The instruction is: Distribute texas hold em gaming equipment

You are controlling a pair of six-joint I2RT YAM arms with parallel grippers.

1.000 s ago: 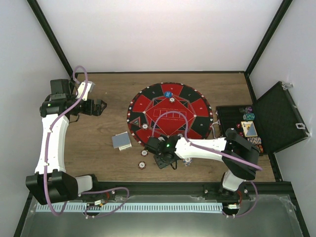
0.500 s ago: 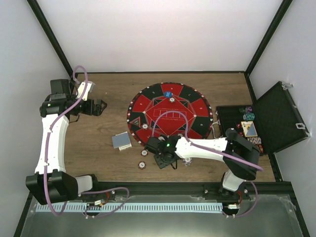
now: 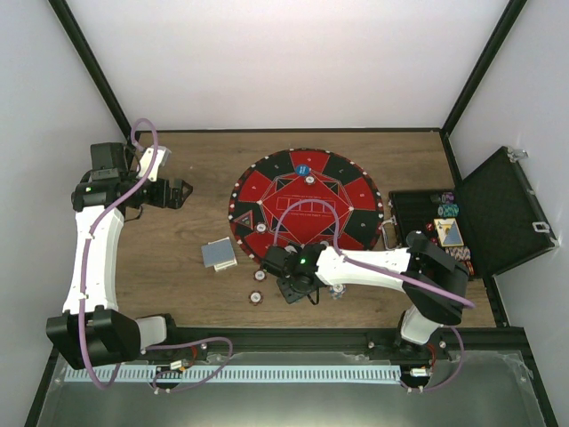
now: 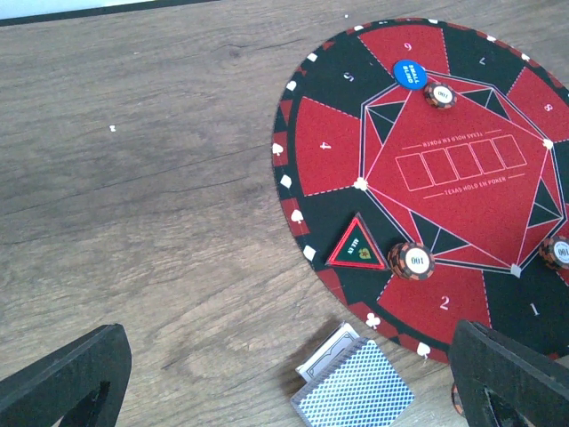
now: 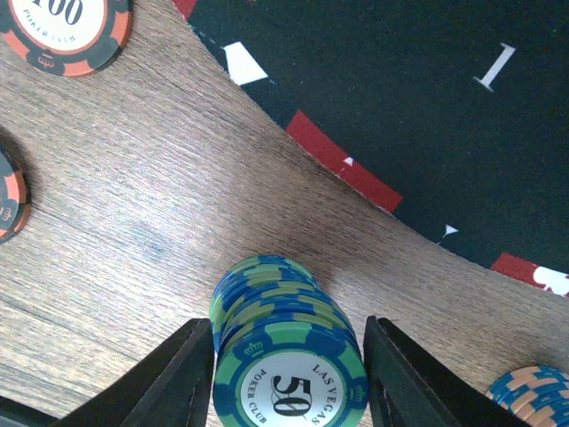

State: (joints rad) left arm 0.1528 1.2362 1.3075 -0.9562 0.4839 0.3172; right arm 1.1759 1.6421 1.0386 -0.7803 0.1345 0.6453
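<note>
My right gripper (image 5: 289, 378) is low over the wood just off the mat's near edge, shut on a stack of green-and-blue "50" chips (image 5: 286, 347) that stands on the table, one finger against each side. From above, that gripper (image 3: 298, 286) hides the stack. Red-and-black "100" chips (image 5: 67, 31) lie loose to its left. The blue-backed card deck (image 4: 353, 390) rests left of the mat (image 4: 418, 178), below my left gripper (image 4: 284, 391), which hangs open and empty high over the table's left side. On the mat sit a blue button (image 4: 409, 73) and three more chips (image 4: 411, 261).
The open black case (image 3: 471, 222) with more chips stands at the right. Two loose chips (image 3: 255, 297) lie on the wood left of the right gripper, and blue-and-orange chips (image 5: 533, 396) sit just to its right. A triangular "all in" marker (image 4: 356, 246) lies on the mat.
</note>
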